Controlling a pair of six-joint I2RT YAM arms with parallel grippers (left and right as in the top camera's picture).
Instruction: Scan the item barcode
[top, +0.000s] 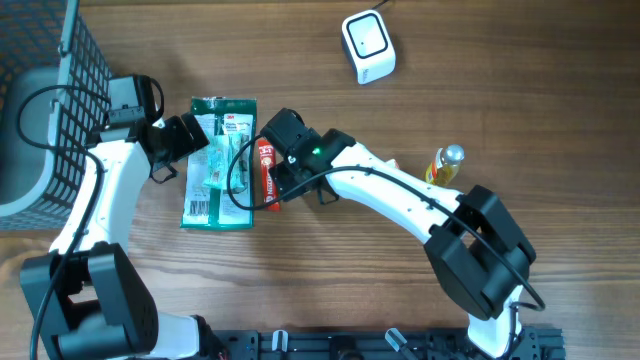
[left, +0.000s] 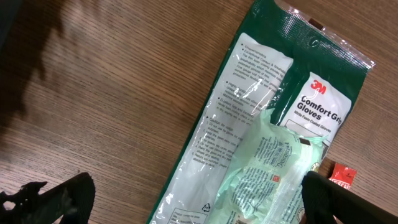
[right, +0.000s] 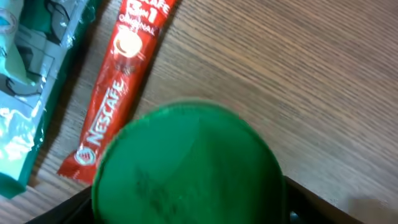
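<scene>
**Progress.** At the left of the overhead frame the left gripper (left: 199, 202) is seen wide open and empty. It is poised over the glove pack (top: 215, 190), which lies flat left of centre. Just right of the pack a red stick (top: 267, 175) lies flat, close alongside it.

At frame centre the right gripper (right: 186, 205) is closed on a green item (right: 186, 158). The item is round and fills the gap between the fingers in the right wrist view. It is blurred there, so no label or barcode can be made out. In the overhead view it is hidden under the gripper. It is taken to be the thing to be scanned; this is a judgement only.

The scanner (top: 368, 45) sits at the top, right of centre, well apart from both grippers. Nothing is presented to it. The pick is therefore judged done. The carry to the scanner, the turning of the barcode toward it and the scan itself are judged not yet done.

**Surface and room.** A wire basket (top: 85, 60) is noted at the upper left. The table (top: 520, 90) is brown wood grain, matte, with a faint sheen in the wrist views. A small yellow bottle (top: 447, 165) with a silver cap is noted right of centre, just beside the right arm. A black rail (top: 380, 345) runs along the bottom edge. Nothing of the room beyond the table is shown.
</scene>
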